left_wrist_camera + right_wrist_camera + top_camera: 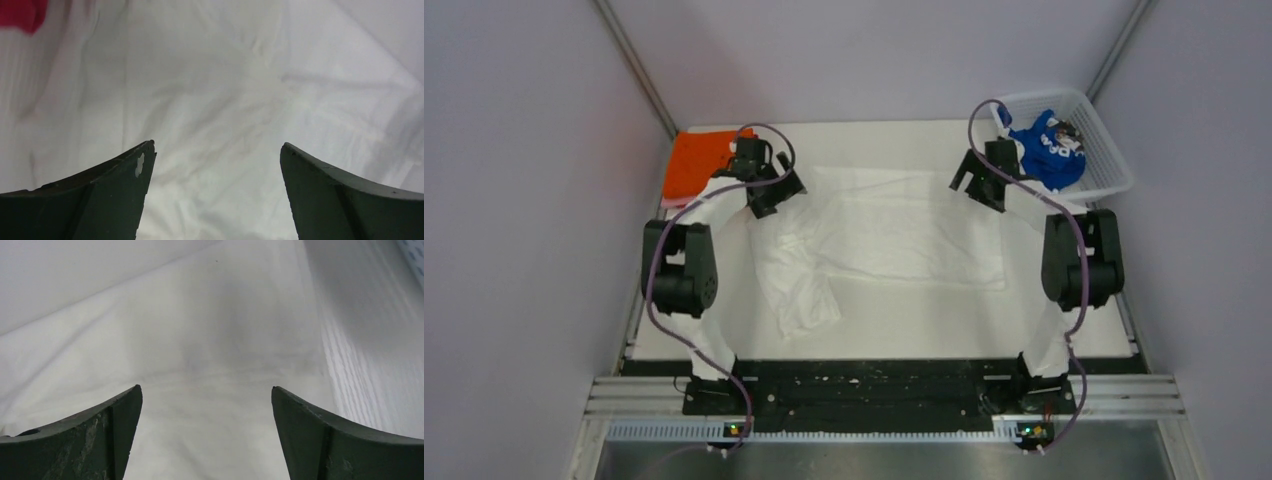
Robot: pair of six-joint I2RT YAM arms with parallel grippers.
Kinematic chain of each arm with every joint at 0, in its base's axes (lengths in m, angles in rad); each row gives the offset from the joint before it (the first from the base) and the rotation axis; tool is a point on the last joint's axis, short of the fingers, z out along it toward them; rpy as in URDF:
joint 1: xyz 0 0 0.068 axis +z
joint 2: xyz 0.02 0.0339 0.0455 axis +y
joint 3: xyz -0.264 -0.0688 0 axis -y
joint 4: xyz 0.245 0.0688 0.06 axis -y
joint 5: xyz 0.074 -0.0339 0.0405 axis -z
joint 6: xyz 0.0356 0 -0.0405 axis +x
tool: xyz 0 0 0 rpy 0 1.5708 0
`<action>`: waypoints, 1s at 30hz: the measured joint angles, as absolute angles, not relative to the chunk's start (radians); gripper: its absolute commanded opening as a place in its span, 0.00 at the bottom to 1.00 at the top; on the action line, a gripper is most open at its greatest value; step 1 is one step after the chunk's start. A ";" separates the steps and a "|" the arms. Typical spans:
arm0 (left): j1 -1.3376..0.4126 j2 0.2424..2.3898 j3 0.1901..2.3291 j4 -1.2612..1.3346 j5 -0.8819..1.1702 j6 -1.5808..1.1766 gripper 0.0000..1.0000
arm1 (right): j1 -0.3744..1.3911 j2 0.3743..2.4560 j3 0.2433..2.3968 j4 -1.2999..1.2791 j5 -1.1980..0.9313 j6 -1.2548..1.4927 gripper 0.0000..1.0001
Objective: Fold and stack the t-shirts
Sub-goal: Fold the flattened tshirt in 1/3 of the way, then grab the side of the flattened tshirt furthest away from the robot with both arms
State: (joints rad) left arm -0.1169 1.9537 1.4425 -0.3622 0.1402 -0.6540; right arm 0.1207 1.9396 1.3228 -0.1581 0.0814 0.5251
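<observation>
While the white t-shirt (904, 235) lies spread beneath them, left tool (217, 150) and right tool (206, 390) hang released.

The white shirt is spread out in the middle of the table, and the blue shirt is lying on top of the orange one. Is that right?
Not quite. The white shirt is spread out in the middle, but the blue shirt lies in the white basket at the far right. It is not on the orange one, which is at the far left. The top external view shows this.
</observation>
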 measured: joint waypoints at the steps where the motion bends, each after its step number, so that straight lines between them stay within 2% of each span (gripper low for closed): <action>1: -0.129 1.876 1.385 -0.384 0.114 -0.651 0.99 | 0.125 1.879 1.274 -0.168 0.090 0.527 0.99; 8: -0.331 1.263 1.042 -0.543 -0.059 -0.677 0.98 | 0.131 1.283 0.866 -0.237 0.164 0.609 0.99; 13: -0.473 1.008 0.783 -0.728 -0.095 -0.778 0.87 | 0.131 1.029 0.674 -0.318 0.206 0.669 0.99; 19: -0.547 0.896 0.522 -0.836 -0.059 -0.913 0.71 | 0.131 0.936 0.554 -0.411 0.239 0.719 0.96; 26: -0.553 0.939 0.461 -0.747 -0.017 -0.958 0.56 | 0.131 0.926 0.498 -0.420 0.251 0.789 0.93; 29: -0.553 0.978 0.463 -0.713 -0.049 -0.965 0.44 | 0.131 0.880 0.449 -0.426 0.254 0.815 0.91; 30: -0.553 0.989 0.466 -0.704 -0.060 -0.965 0.37 | 0.131 0.860 0.434 -0.434 0.255 0.819 0.90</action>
